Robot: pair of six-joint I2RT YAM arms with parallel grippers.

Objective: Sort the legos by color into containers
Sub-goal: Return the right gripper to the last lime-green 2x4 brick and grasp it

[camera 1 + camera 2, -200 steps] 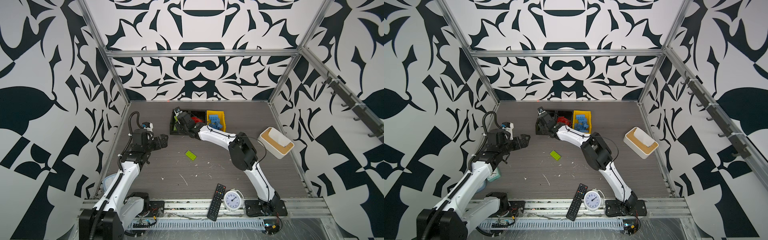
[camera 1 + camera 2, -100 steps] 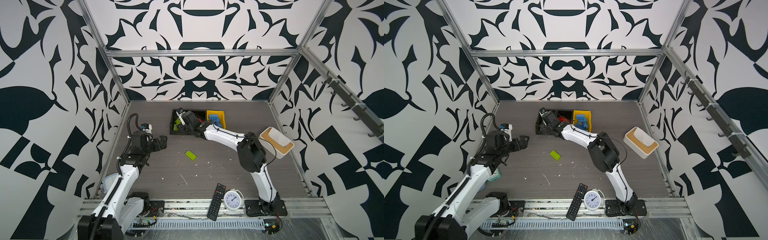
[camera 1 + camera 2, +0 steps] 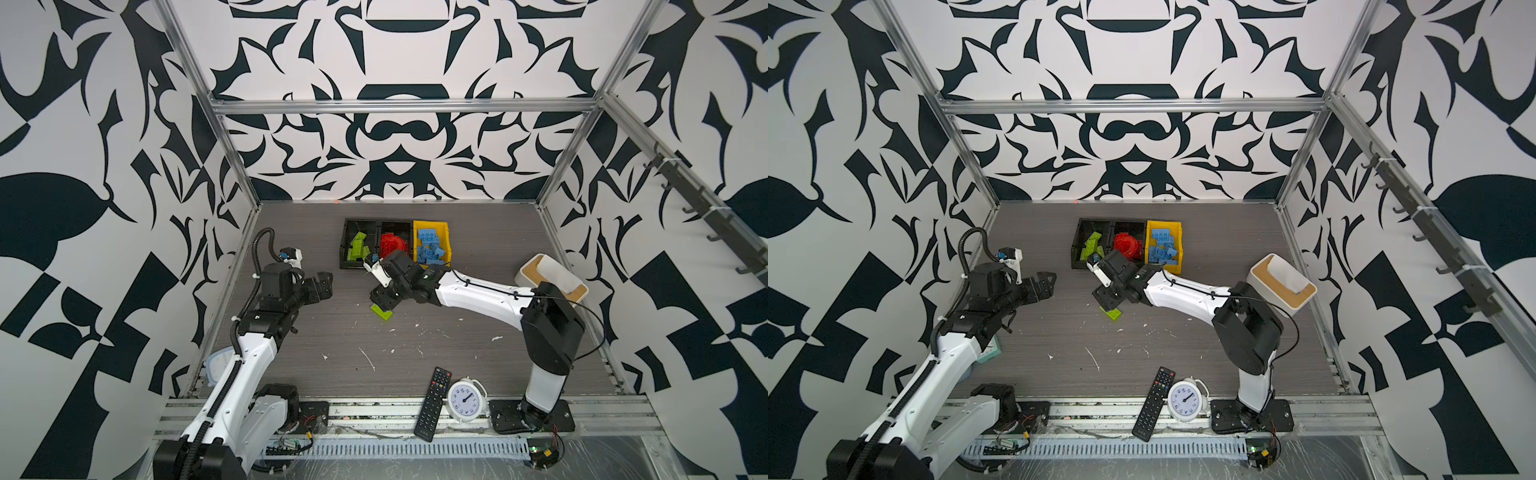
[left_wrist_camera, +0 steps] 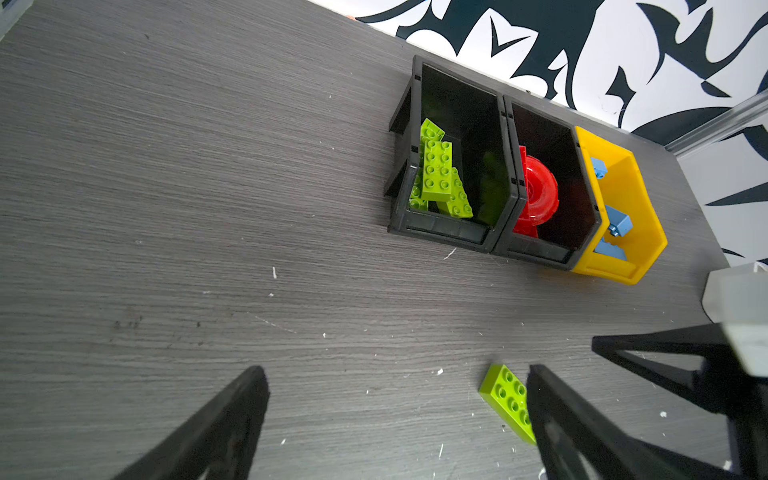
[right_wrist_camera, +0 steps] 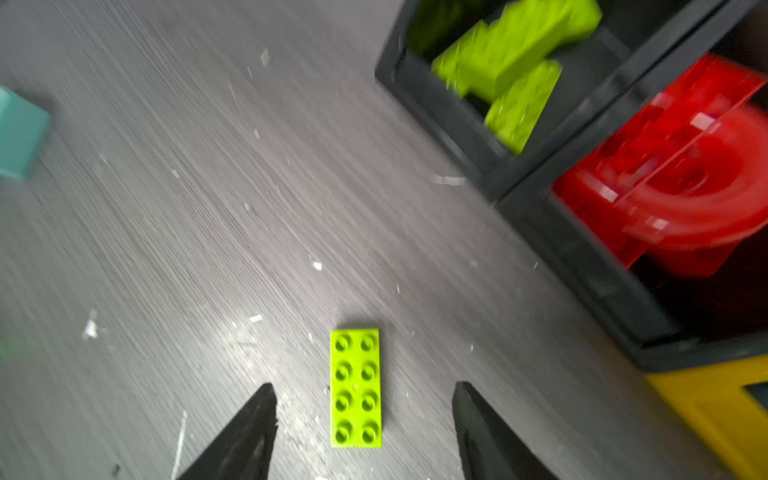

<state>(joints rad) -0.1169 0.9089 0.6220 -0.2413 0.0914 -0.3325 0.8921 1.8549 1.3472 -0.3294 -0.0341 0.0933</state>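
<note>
A flat lime-green plate [image 5: 355, 388], two studs by four, lies studs-up on the grey counter [image 3: 457, 345], in front of the containers and outside all of them. The right end effector [image 5: 363, 395] is directly above it with its fingers spread. In the right wrist view the plate sits between the two tips, running lengthwise along them and clear of both. Nothing is pinched. In both top views this end effector covers part of the plate [image 3: 383, 313].

Behind it, two joined black trays [image 3: 343, 245] stand in a row with the yellow bin [image 3: 447, 239]. Green bricks [image 3: 358, 248] lie in the left tray. Red pieces [image 3: 392, 245], one of them half-round, are in the next tray, and blue bricks [image 3: 430, 248] fill the bin.

The left end effector [image 3: 322, 284] hangs over bare counter to the left, fingers spread wide and empty. A white box with a tan top [image 3: 552, 276] sits at the right, with a remote [image 3: 432, 403] and a clock [image 3: 465, 401] at the front edge.
</note>
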